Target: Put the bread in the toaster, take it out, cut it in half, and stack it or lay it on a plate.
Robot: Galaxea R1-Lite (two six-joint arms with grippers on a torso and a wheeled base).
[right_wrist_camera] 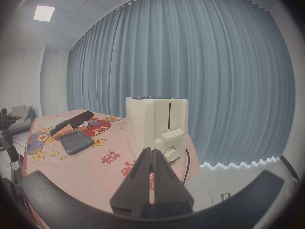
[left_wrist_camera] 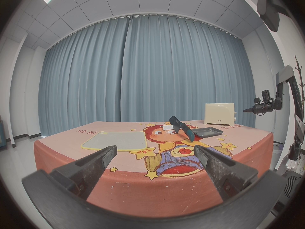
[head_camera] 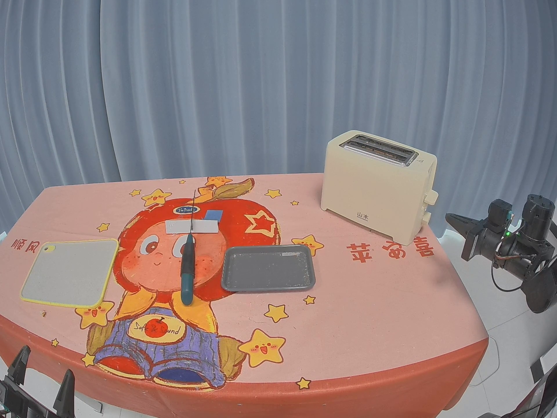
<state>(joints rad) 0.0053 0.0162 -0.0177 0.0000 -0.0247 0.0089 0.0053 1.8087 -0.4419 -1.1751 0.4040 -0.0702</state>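
Note:
The cream toaster (head_camera: pixel 377 184) stands at the table's far right, with something brownish low in one top slot (head_camera: pixel 380 150); its side lever (right_wrist_camera: pixel 172 134) sits at the bottom of its track. A dark grey plate (head_camera: pixel 268 268) lies mid-table. Left of it a teal-handled knife (head_camera: pixel 187 268) rests blade-edge down in a white holder (head_camera: pixel 191 226). At far left lies a grey cutting board (head_camera: pixel 71 271). My left gripper (left_wrist_camera: pixel 155 150) is open, off the table's near left corner. My right gripper (right_wrist_camera: pixel 152 152) is shut and empty, beyond the right table edge, pointing at the toaster's lever side.
A small blue block (head_camera: pixel 214 215) lies behind the white holder. The toaster's cord (right_wrist_camera: pixel 187 166) drops off the table's right edge. Blue curtains hang close behind the table. Bare cloth lies between the plate and the near edge.

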